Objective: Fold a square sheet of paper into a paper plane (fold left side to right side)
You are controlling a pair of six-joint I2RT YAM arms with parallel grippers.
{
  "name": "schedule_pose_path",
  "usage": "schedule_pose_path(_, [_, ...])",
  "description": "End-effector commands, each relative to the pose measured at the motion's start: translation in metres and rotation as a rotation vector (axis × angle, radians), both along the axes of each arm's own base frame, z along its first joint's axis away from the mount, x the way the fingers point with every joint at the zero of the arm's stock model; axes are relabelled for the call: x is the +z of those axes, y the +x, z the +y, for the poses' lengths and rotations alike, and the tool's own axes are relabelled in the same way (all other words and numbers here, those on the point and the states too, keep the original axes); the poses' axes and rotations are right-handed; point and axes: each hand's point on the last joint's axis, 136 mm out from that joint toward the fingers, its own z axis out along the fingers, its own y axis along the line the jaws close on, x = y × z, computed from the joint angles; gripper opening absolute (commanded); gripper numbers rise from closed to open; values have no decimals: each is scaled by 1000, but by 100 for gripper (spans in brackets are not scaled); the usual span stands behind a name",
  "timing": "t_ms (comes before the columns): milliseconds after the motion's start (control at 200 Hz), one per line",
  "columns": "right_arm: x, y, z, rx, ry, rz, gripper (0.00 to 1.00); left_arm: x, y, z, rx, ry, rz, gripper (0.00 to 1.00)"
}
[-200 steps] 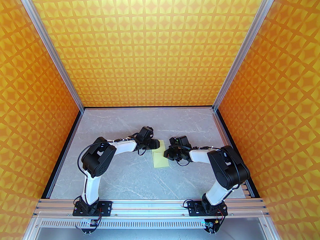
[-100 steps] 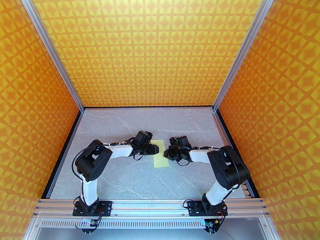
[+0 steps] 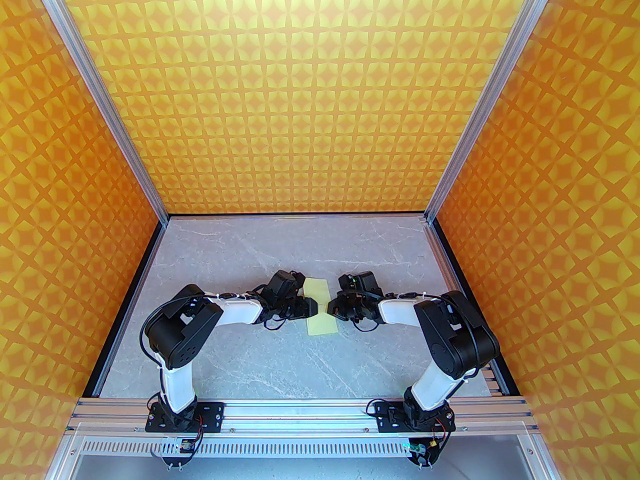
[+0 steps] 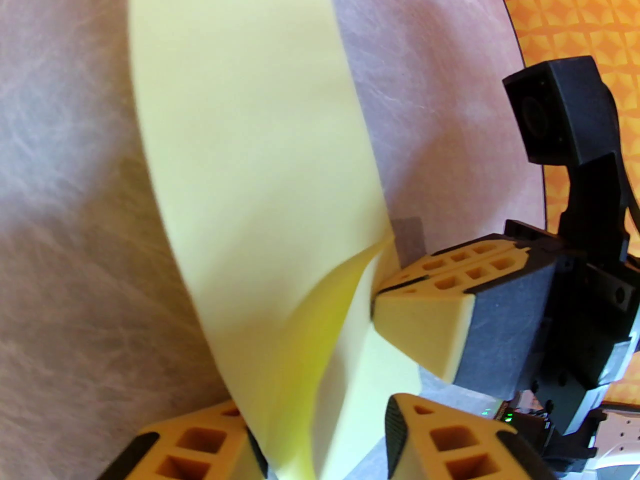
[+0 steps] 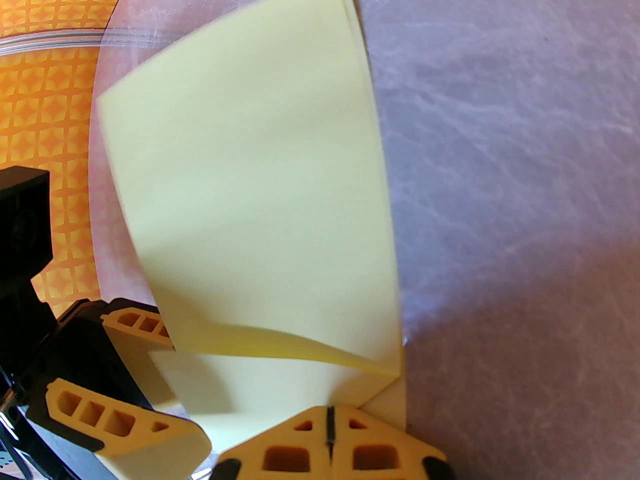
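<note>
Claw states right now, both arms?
Left claw: open, with the paper flap between its fingers.
Right claw: closed, tip on the paper's edge.

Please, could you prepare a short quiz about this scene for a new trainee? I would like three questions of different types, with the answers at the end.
1. True or false: the right pincer is shut, with its tip at the edge of the yellow paper.
2. Multiple choice: the paper lies A) folded over on the marble table; B) crumpled into a ball; C) inside a tray.
3. Short answer: which pincer has its fingers apart, with a layer of the paper between them?
Key: 1 true; 2 A; 3 the left pincer.
</note>
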Motion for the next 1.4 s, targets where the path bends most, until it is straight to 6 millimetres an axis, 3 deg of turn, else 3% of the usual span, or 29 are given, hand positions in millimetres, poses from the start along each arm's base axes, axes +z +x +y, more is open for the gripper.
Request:
schedule_pose_path(0, [-27, -20, -9, -20, -68, 114, 2, 7, -5, -6, 4, -49, 15, 36])
schedule_pose_path(195, [-14, -16, -9, -35, -56, 84, 4, 9, -3, -4, 17, -49, 8, 15])
schedule_pose_path(275, [2, -9, -12, -52, -66, 37, 9, 13, -2, -1, 23, -36, -6, 7])
schedule_pose_path(415, [36, 3, -26, -106, -137, -73, 22, 25, 0, 10, 30, 36, -47, 1])
schedule_pose_path(525, [61, 10, -48, -188, -225, -161, 36, 39, 3, 32, 46, 176, -96, 0])
schedule_pose_path(695, [95, 14, -85, -318, -357, -278, 59, 65, 11, 91, 97, 544, -192, 0])
schedule_pose_path(800, [111, 14, -107, -398, -433, -332, 66, 80, 15, 123, 133, 764, -231, 0])
schedule_pose_path(970, [129, 10, -138, -506, -518, -394, 83, 95, 15, 150, 149, 1121, -291, 0])
schedule_pose_path(1065, [132, 8, -145, -522, -525, -407, 83, 83, 14, 145, 121, 1238, -276, 0])
schedule_pose_path(1250, [132, 4, -148, -522, -524, -393, 84, 65, 15, 113, 90, 1298, -240, 0])
schedule_pose_path(1340, [131, 1, -148, -520, -520, -394, 84, 55, 13, 91, 59, 1299, -220, 13])
schedule_pose_path(1395, [131, 1, -148, -519, -514, -394, 84, 45, 11, 76, 28, 1252, -184, 15])
